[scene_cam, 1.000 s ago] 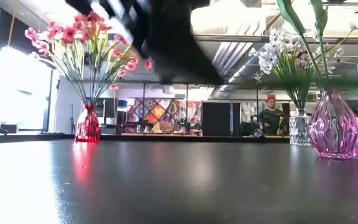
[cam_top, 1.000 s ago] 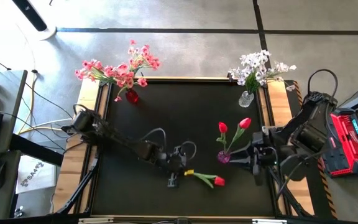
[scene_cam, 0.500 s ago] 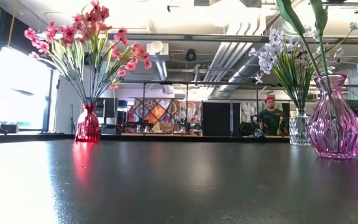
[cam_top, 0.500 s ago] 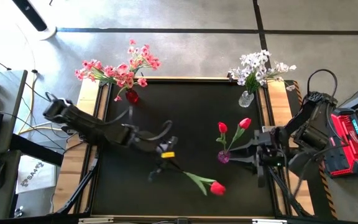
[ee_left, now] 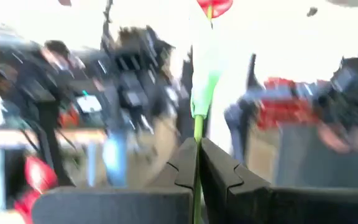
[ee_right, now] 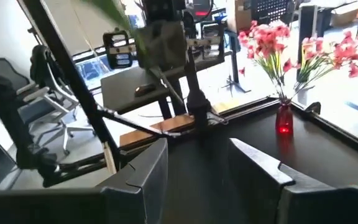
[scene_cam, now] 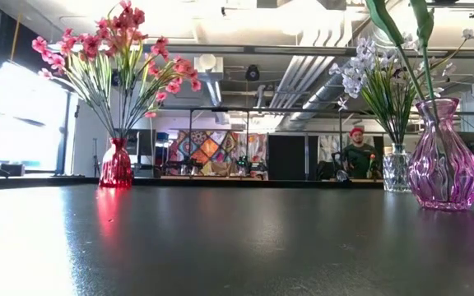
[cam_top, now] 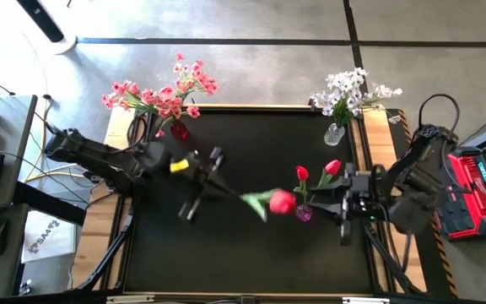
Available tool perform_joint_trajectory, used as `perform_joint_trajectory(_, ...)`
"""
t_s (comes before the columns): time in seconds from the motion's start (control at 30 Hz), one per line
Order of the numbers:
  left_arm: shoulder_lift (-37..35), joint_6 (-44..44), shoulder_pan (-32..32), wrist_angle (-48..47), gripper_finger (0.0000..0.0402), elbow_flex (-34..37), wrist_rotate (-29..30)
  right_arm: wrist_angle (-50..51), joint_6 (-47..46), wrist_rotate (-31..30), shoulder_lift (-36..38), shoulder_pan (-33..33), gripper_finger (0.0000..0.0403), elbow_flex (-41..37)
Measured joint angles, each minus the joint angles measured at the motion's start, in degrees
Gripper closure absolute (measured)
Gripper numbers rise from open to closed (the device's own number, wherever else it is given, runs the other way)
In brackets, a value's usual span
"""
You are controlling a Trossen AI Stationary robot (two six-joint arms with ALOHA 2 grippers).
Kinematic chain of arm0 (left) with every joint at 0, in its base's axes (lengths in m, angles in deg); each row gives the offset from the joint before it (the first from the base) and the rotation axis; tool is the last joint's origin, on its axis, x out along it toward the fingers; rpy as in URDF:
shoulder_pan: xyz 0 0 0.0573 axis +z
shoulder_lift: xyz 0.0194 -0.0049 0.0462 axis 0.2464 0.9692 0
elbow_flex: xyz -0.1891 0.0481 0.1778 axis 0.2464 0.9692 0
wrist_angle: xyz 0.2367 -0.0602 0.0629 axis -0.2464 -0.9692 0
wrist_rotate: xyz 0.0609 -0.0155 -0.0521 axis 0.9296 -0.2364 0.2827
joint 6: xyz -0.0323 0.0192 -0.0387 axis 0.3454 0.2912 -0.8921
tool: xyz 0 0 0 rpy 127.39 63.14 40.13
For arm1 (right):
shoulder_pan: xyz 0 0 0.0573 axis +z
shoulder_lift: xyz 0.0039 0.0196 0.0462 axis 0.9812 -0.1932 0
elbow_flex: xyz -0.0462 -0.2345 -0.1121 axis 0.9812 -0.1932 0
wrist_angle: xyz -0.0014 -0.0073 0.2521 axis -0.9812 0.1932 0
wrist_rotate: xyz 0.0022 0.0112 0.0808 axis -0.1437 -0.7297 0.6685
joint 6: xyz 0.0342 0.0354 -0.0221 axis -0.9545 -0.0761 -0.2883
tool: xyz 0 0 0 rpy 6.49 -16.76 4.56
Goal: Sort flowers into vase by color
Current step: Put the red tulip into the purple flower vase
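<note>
- Pink sprays (cam_top: 160, 95) done: all in the red vase (cam_top: 178, 129) at the tabletop's (cam_top: 226, 262) far left corner.
- White sprays (cam_top: 348, 91) done too, in the clear vase (cam_top: 334, 133) at the far right corner.
- Two red tulips (cam_top: 315, 173) already stand in the purple vase (cam_top: 303, 213), right side of tabletop.
- Third tulip (cam_top: 281, 202) in transit: left gripper (cam_top: 213, 165) jaws fully closed on its stem, bloom hanging in the air just beside the purple vase, not in yet.
- Right gripper (cam_top: 342, 208) jaws part open, nothing held, waiting just right of the purple vase.
- Left to do, I'd say: drop this last tulip in; no other loose flowers seen on the tabletop.
- Vs 1 s ago: tulip then lay flat near the front edge w/ left gripper down at its stem end; half a sec ago it was coming up, bloom trailing low; now it's lifted and swung back toward the vase. Left arm pulled back and up, gone from the low view. Right arm barely moved.
</note>
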Motion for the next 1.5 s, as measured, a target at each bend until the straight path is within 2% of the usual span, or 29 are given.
perform_joint_trajectory(0.13,0.5,1.4,1.4,7.1,0.0401,0.0,4.7,-7.0,7.4,3.7,-0.5,-4.7,0.0247,0.0)
perform_joint_trajectory(0.3,2.0,2.2,3.7,11.7,0.0401,0.0,5.9,-19.3,19.8,7.9,-0.9,-10.1,0.0247,0.0)
perform_joint_trajectory(0.43,4.5,-0.1,4.9,16.8,0.0401,0.0,6.1,-26.4,27.0,16.6,-0.9,-14.6,0.0247,0.0)
perform_joint_trajectory(0.53,6.6,-1.9,5.2,20.2,0.0401,0.0,6.0,-28.3,28.3,23.5,-1.2,-18.5,0.0247,0.0)
perform_joint_trajectory(0.87,10.4,-3.6,5.2,23.5,0.0401,0.0,6.0,-31.1,28.3,35.7,-3.7,-26.0,0.0247,0.0)
perform_joint_trajectory(0.97,11.0,-3.7,5.2,23.0,0.0401,0.0,6.0,-31.6,28.2,36.6,-4.2,-26.6,0.0252,0.0)
perform_joint_trajectory(1.03,11.4,-3.7,5.4,23.1,0.0401,0.0,6.1,-31.7,28.1,36.5,-4.2,-26.6,0.0270,0.0)
perform_joint_trajectory(1.2,11.5,-3.8,5.6,21.5,0.0401,0.0,6.3,-30.4,29.3,35.7,-4.2,-26.3,0.0378,0.0)
perform_joint_trajectory(1.23,11.5,-3.6,5.6,20.5,0.0401,0.0,6.4,-29.5,29.7,35.6,-4.1,-26.1,0.0389,0.0)
perform_joint_trajectory(1.37,11.5,-1.9,5.6,14.8,0.0393,0.0,6.4,-23.0,26.9,34.2,-3.9,-25.5,0.0392,0.1)
perform_joint_trajectory(1.5,11.5,-2.7,5.7,6.3,0.0375,0.0,7.2,-8.0,19.8,33.8,-3.7,-23.9,0.0397,3.3)
